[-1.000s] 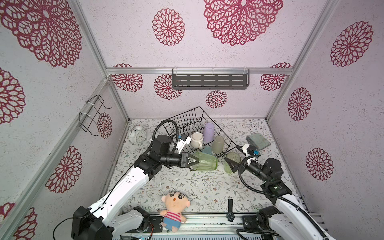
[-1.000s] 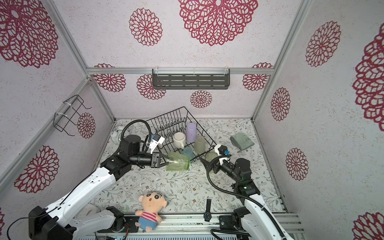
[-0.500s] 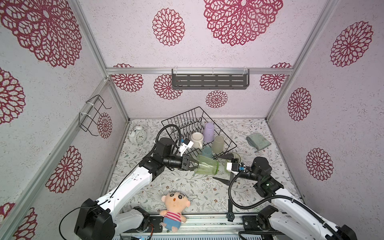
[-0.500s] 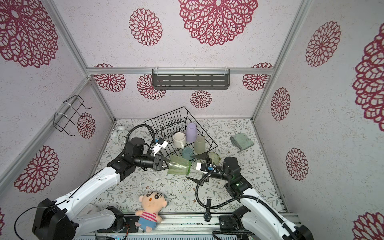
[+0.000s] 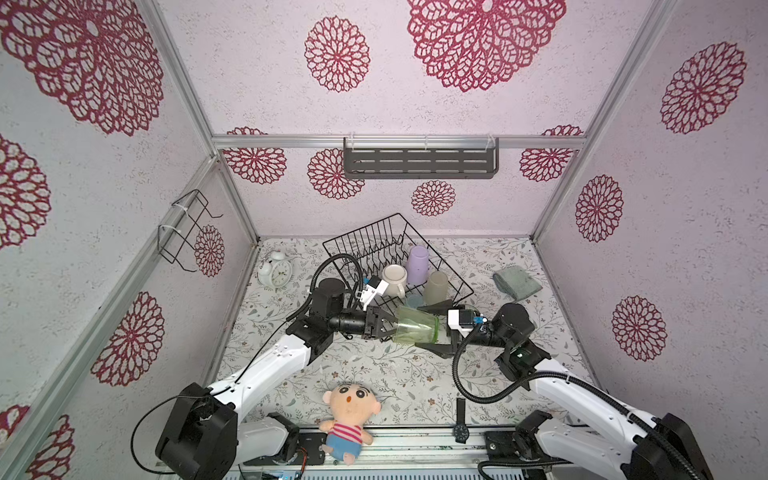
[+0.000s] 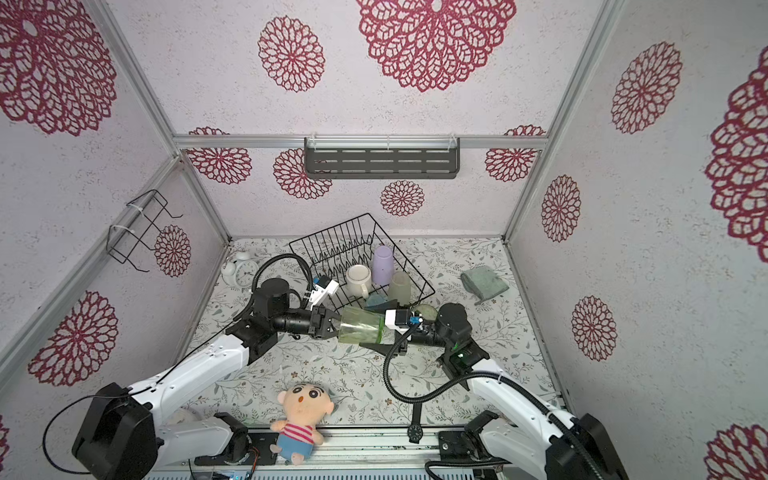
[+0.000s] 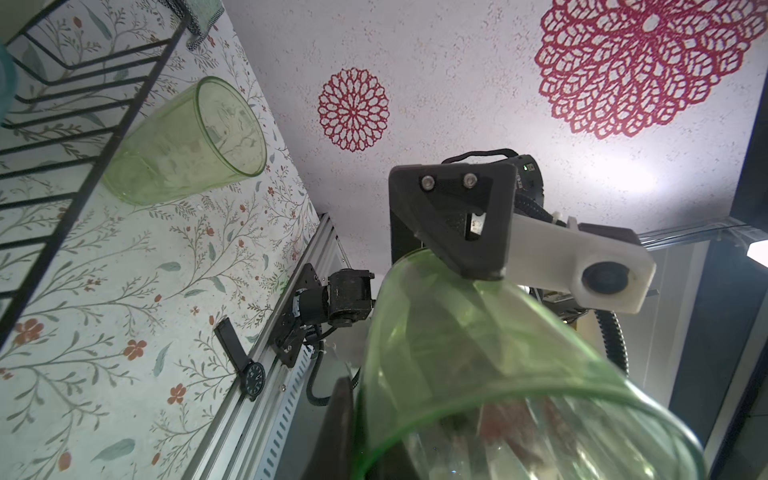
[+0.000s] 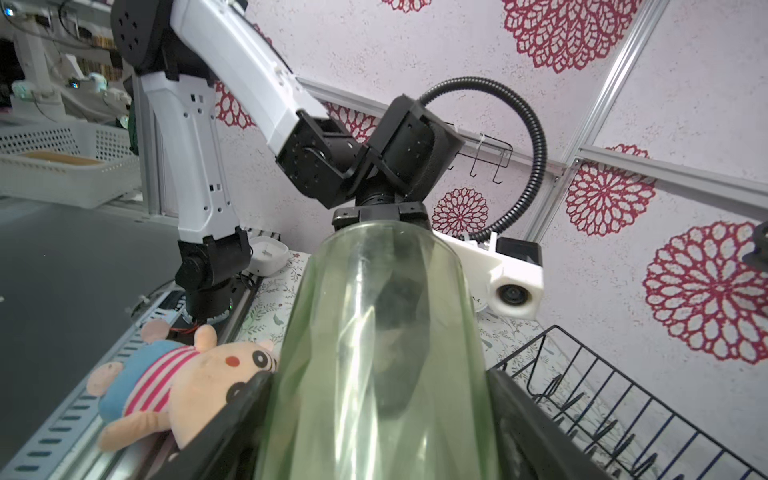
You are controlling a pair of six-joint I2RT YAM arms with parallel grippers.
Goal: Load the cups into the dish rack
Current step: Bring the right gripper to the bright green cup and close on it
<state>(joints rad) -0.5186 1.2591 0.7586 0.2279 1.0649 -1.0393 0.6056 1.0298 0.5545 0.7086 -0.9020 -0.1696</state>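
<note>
My left gripper (image 5: 384, 325) is shut on the rim wall of a clear green tumbler (image 5: 415, 326) (image 6: 361, 326), holding it level above the table in front of the dish rack (image 5: 374, 241). One left finger is inside the cup. My right gripper (image 5: 428, 328) (image 8: 378, 419) faces it, fingers (image 8: 232, 415) open on both sides of the tumbler's other end (image 8: 382, 353). In the rack stand a lilac tumbler (image 5: 417, 259), a white mug (image 5: 395, 278), a beige tumbler (image 5: 436, 286) and a teal one (image 5: 413, 300). A second green tumbler (image 7: 187, 145) stands on the table beside the rack.
An alarm clock (image 5: 274, 270) stands at the back left and a folded green cloth (image 5: 517, 282) at the back right. A doll (image 5: 351, 411) and a wristwatch (image 5: 460, 428) lie at the front edge. A grey shelf (image 5: 419, 160) and a wire holder (image 5: 187, 228) hang on the walls.
My right gripper swung left from beside the rack to the held tumbler, and its jaws narrowed a little, still open around it. The left gripper carried the tumbler slightly rightward to meet it.
</note>
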